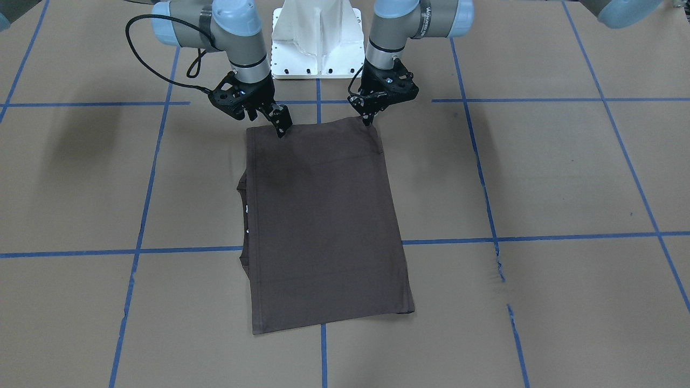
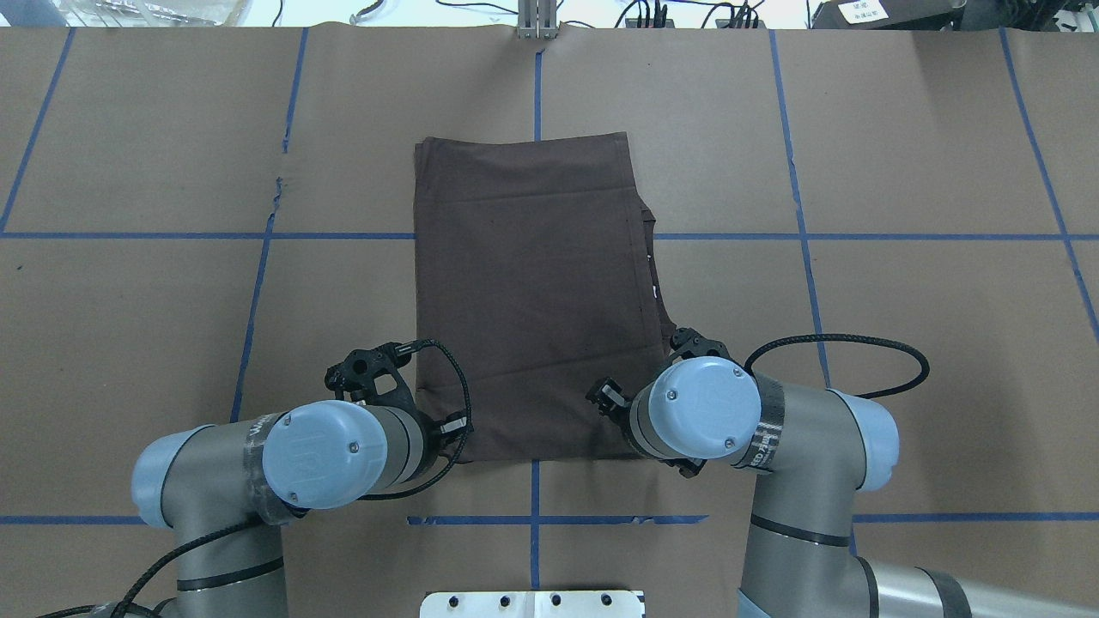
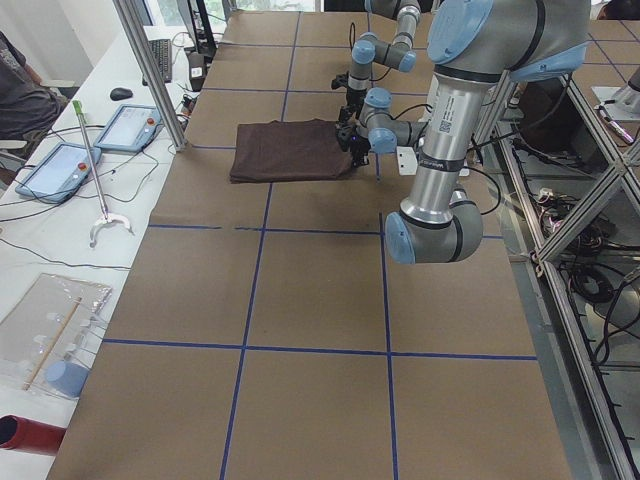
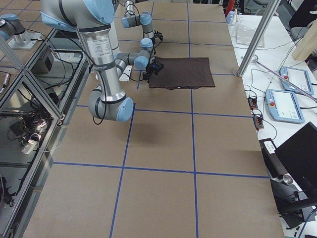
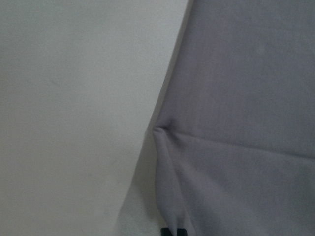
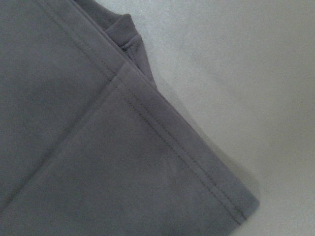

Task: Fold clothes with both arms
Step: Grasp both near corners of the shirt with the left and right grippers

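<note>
The dark brown T-shirt (image 1: 323, 215) lies flat on the table as a folded rectangle, also seen from above (image 2: 532, 283). A collar edge with small white tags peeks out along one long side (image 2: 654, 257). My left gripper (image 1: 370, 119) is down at one robot-side corner of the T-shirt. In the left wrist view its fingertips (image 5: 168, 231) are pinched together on a raised ridge of cloth (image 5: 246, 98). My right gripper (image 1: 281, 128) touches the other robot-side corner. The right wrist view shows only the flat hemmed corner (image 6: 98, 147), with no fingers in it.
Brown paper with blue tape lines (image 1: 323, 355) covers the table. The white pedestal base (image 1: 318, 43) stands just behind the grippers. Beside the table are a metal post (image 3: 150, 70), tablets (image 3: 60, 165) and a seated person (image 3: 20, 100).
</note>
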{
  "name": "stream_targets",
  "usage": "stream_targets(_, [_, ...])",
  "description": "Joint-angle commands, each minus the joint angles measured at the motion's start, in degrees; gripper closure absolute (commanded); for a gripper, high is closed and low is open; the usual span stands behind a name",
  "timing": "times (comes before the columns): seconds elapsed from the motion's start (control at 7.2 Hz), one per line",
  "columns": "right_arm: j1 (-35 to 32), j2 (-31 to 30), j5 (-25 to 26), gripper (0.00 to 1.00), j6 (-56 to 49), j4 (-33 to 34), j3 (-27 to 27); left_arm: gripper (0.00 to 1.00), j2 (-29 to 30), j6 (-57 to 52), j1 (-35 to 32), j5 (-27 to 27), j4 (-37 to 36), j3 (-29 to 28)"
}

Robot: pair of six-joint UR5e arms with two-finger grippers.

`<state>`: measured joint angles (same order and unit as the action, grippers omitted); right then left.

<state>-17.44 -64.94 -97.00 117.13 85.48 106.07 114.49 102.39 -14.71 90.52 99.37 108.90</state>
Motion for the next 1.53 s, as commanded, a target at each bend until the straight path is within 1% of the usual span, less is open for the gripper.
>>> stream_targets(0.0, [0.1, 1.0, 0.0, 0.00, 0.0, 0.0, -3.2, 1.00, 0.0, 0.0, -0.1, 0.0, 0.0, 0.0])
stream_targets(0.56, [0.3, 0.4, -0.6, 0.00, 0.0, 0.2, -2.6, 1.00, 0.0, 0.0, -0.2, 0.0, 0.0, 0.0])
stream_targets(0.83, [1.1, 1.1, -0.6, 0.00, 0.0, 3.8, -2.4, 1.00, 0.0, 0.0, -0.2, 0.0, -0.1, 0.0])
stream_targets(0.97, [1.2, 1.1, -0.6, 0.04, 0.0, 3.8, -2.4, 1.00, 0.0, 0.0, -0.3, -0.1, -0.1, 0.0])
stream_targets(1.11, [1.2, 1.2, -0.6, 0.34, 0.0, 3.8, -2.4, 1.00, 0.0, 0.0, -0.3, -0.1, -0.1, 0.0])
stream_targets(1.25, [1.2, 1.2, -0.6, 0.62, -0.1, 3.8, -2.2, 1.00, 0.0, 0.0, -0.3, -0.1, -0.1, 0.0])
stream_targets(1.39, [1.2, 1.1, -0.8, 0.87, -0.1, 3.9, -1.7, 1.00, 0.0, 0.1, -0.3, -0.1, -0.1, 0.0])
